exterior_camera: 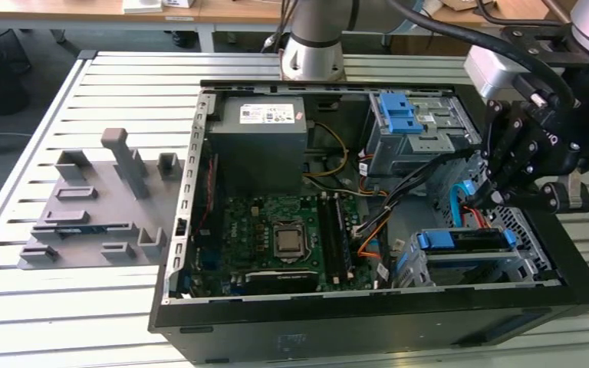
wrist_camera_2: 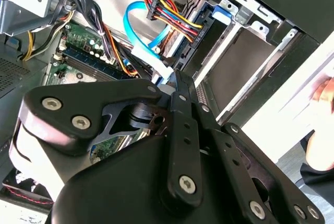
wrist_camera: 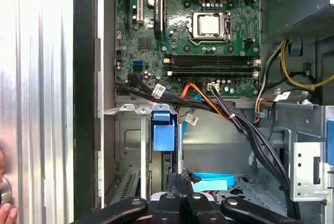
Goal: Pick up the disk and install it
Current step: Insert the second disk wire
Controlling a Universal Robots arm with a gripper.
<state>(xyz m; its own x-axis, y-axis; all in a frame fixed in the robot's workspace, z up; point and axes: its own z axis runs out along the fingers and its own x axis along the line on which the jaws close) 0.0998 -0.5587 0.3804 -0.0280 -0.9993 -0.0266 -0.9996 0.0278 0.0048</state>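
The disk [exterior_camera: 478,239] stands on edge in the lower drive cage [exterior_camera: 524,264] of the open computer case, at the exterior view's right. Its blue rail end [wrist_camera: 163,130] faces the motherboard, and a dark narrow edge [wrist_camera: 171,164] runs back from it. My gripper [exterior_camera: 491,201] hangs just above that edge with its fingers closed together and nothing visibly between them. The fingertips [wrist_camera: 180,178] sit over the disk's edge in the first wrist view; whether they touch it I cannot tell. In the second wrist view the gripper [wrist_camera_2: 175,78] points down into the cage beside the cables.
A blue flat cable [wrist_camera_2: 133,31] and a bundle of coloured wires [wrist_camera_2: 172,18] pass close to the fingers. The upper cage with a blue latch [exterior_camera: 402,115] and the grey power supply [exterior_camera: 258,142] stand behind. A grey fixture plate [exterior_camera: 100,207] lies outside the case. A person's hand [wrist_camera_2: 321,125] is near the case's edge.
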